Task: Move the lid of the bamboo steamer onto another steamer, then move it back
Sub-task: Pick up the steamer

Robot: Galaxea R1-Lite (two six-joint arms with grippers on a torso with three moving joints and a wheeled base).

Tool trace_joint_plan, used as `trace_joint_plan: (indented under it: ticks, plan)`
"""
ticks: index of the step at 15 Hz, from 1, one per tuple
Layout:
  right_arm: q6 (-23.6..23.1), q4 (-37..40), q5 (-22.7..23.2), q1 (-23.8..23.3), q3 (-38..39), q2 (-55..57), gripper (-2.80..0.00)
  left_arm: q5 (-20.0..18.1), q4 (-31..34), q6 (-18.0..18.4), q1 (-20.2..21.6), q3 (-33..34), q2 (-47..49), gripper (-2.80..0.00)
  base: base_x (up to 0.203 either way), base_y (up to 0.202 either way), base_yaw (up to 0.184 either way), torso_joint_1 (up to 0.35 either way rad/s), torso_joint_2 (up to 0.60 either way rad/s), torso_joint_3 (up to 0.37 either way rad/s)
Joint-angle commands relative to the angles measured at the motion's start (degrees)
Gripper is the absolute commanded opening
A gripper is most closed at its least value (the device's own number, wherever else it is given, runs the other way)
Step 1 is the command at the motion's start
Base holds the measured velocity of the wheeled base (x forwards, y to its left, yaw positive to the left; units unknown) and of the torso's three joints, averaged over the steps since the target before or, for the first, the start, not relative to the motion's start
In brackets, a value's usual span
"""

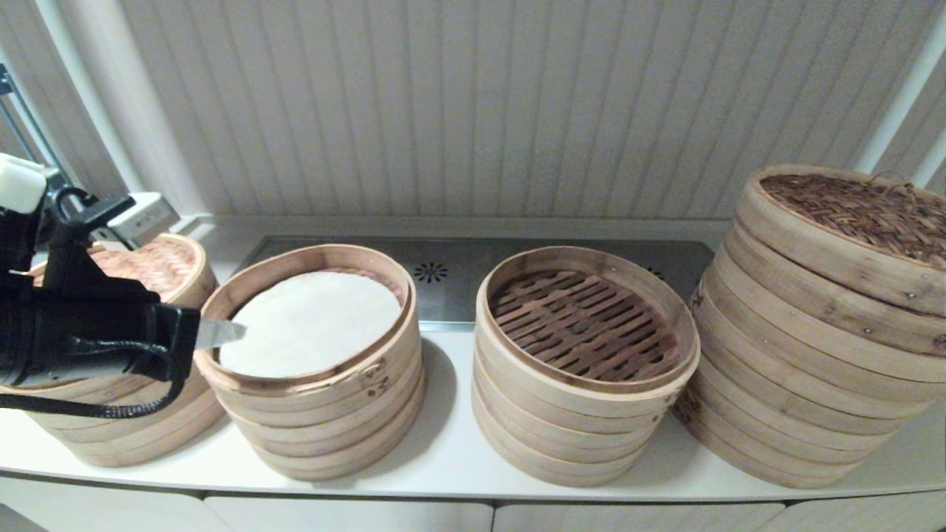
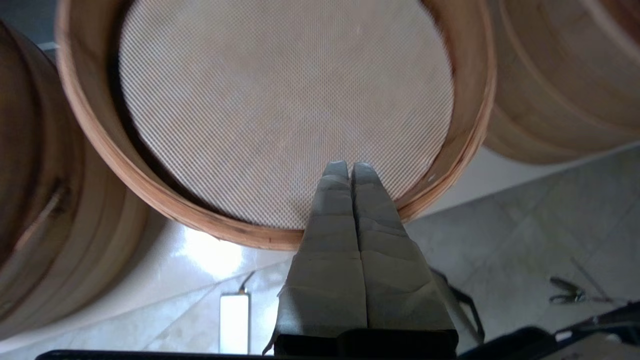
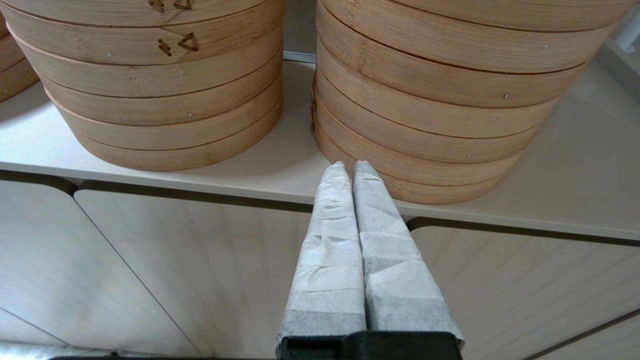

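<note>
Four steamer stacks on the counter (image 1: 458, 462). We see lids on two of them: a woven lid on the far-left stack (image 1: 159, 262) behind our left arm, and a darker woven lid (image 1: 861, 210) on the tall far-right stack. The liner steamer (image 1: 314, 325) and the slatted steamer (image 1: 584, 318) sit uncovered.

We can't tell from this which leg we're on; nothing's in hand, so the lid may already be put back.

Left gripper (image 1: 235, 332) has its fingers pressed together, holding nothing, tips just over the near rim of the liner steamer, right beside the far-left lid.

Right gripper (image 3: 350, 167) is also closed and empty, parked low in front of the counter edge, below the stacks.
</note>
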Motion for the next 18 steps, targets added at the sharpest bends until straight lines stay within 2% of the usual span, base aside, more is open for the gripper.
trace_joint_plan:
  ticks: [1,4,6,8,11,12,13,16,18]
  plan:
    - [0.0,0.0,0.0,0.0,0.0,-0.1,-2.8,0.2,-0.4,-0.8,0.1,-1.8,-2.8,-2.8,0.0,0.0,0.0,0.0,0.0,0.0]
    - [0.0,0.1,0.0,0.0,0.0,-0.1,-2.8,3.8,-1.9,-2.0,1.3,-1.8,-9.8,-2.8,0.0,0.0,0.0,0.0,0.0,0.0]
    - [0.0,0.1,0.0,0.0,0.0,-0.1,-2.8,6.5,-2.5,-2.1,2.7,0.8,-16.2,-2.8,0.0,0.0,0.0,0.0,0.0,0.0]
    - [0.0,0.1,0.0,0.0,0.0,-0.1,-2.8,7.5,-4.1,-2.1,3.9,6.7,-23.8,-2.8,0.0,0.0,0.0,0.0,0.0,0.0]
    - [0.0,0.1,0.0,0.0,0.0,-0.1,-2.8,8.6,-9.2,-2.3,4.5,19.7,-36.4,-2.8,0.0,0.0,0.0,0.0,0.0,0.0]
    - [0.0,0.1,0.0,0.0,0.0,-0.1,-2.8,10.0,-10.5,-2.4,4.6,23.7,-40.0,-2.8,0.0,0.0,0.0,0.0,0.0,0.0]
    - [0.0,0.1,0.0,0.0,0.0,-0.1,-2.8,12.3,-11.3,-3.1,4.6,27.1,-42.7,-2.8,0.0,0.0,0.0,0.0,0.0,0.0]
    - [0.0,0.1,0.0,0.0,0.0,-0.1,-2.8,16.7,-10.4,-10.8,4.7,33.9,-46.3,-2.8,0.0,0.0,0.0,0.0,0.0,0.0]
    - [-0.1,0.1,0.0,0.0,0.0,-0.1,-2.8,19.7,-7.5,-12.2,4.8,35.7,-45.9,-2.8,0.0,0.0,0.0,0.0,0.0,0.0]
